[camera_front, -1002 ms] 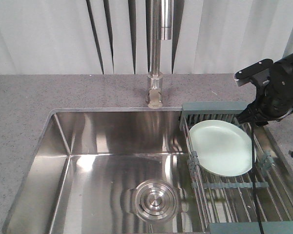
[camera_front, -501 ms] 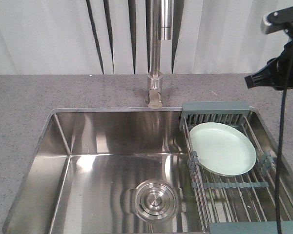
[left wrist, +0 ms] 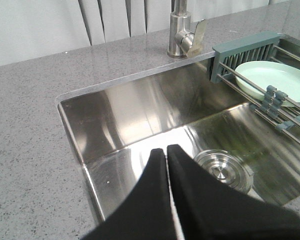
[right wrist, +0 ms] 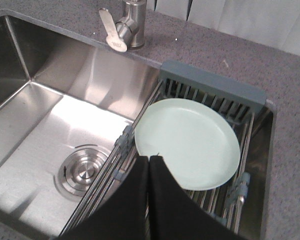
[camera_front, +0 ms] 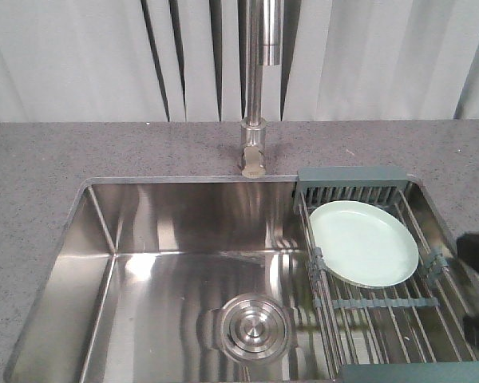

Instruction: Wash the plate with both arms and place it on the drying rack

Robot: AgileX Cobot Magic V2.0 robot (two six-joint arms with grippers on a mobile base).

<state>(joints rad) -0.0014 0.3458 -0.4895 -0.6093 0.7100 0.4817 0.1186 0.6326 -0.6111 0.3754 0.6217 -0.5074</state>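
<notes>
Across the speckled grey stone worktop (camera_front: 104, 152) sat the rectangular stainless-steel sink (camera_front: 168, 263), its tall steel tap (camera_front: 255, 96) rising behind. Over the sink's right end lay the rectangular steel-wire drying rack with grey-green plastic end pieces (camera_front: 359, 303). On its rods rested the round pale mint-green plate (camera_front: 364, 242), slightly tilted. The round steel drain (camera_front: 254, 327) sat in the basin floor. The black left end effector (left wrist: 167, 152) was pressed closed, empty, short of the basin. The black right end effector (right wrist: 148, 160) was likewise closed, empty, by the rack's right edge.
</notes>
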